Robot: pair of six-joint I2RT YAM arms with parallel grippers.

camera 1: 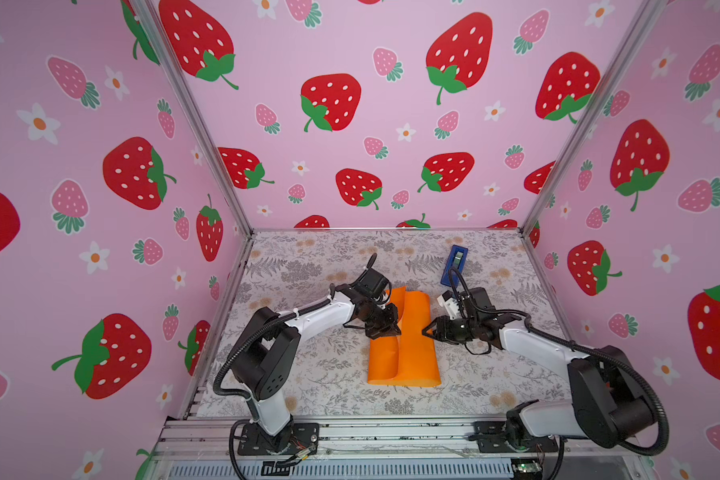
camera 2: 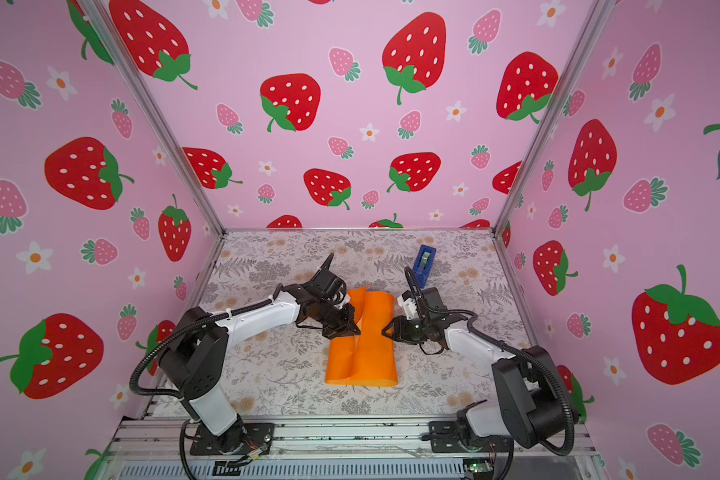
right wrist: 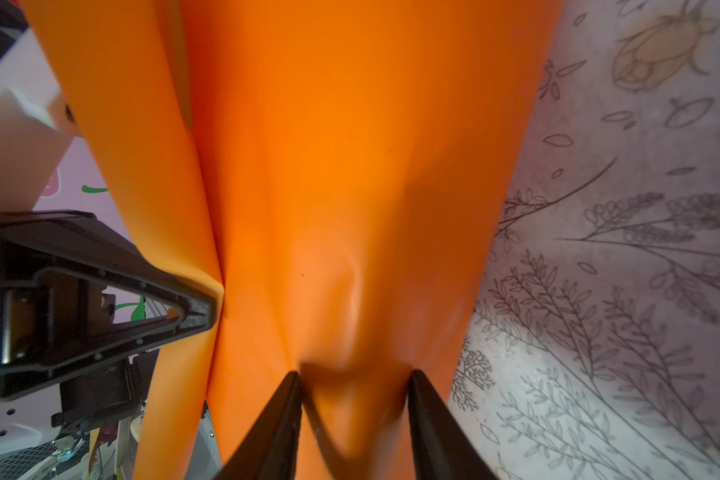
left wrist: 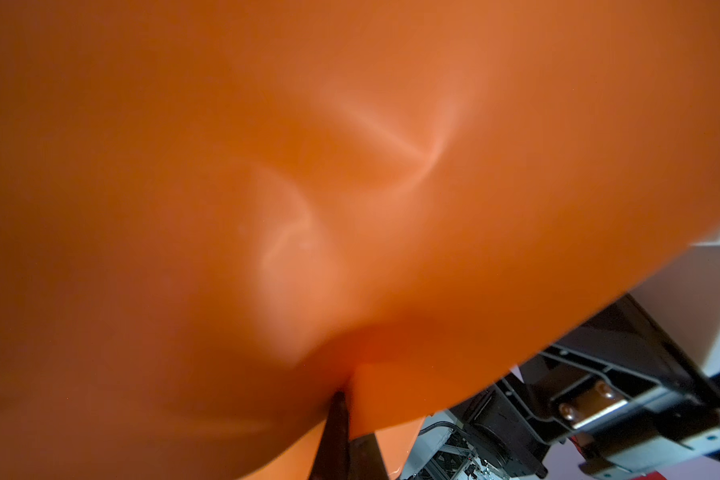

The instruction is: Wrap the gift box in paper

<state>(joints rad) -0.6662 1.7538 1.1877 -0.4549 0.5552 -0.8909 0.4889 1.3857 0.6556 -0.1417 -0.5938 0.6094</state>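
Observation:
The orange paper (camera 1: 408,345) (camera 2: 366,349) lies mid-table, both sides folded up and over into a long hump. The gift box is hidden, and nothing of it shows under the paper. My left gripper (camera 1: 393,328) (camera 2: 351,326) is shut on the left flap's edge, and in its wrist view the paper (left wrist: 350,187) fills the picture above the pinching gripper (left wrist: 341,397). My right gripper (camera 1: 427,329) (camera 2: 385,331) stands open against the hump's right side. In its wrist view the gripper (right wrist: 354,374) has its tips apart, touching paper (right wrist: 341,166) that bulges between them.
A bright-blue tape dispenser (camera 1: 454,262) (camera 2: 424,262) stands at the back right, just behind the right wrist. The grey-and-tan floral covering (camera 1: 308,374) spans the table. Pink strawberry walls close in the left, back and right sides.

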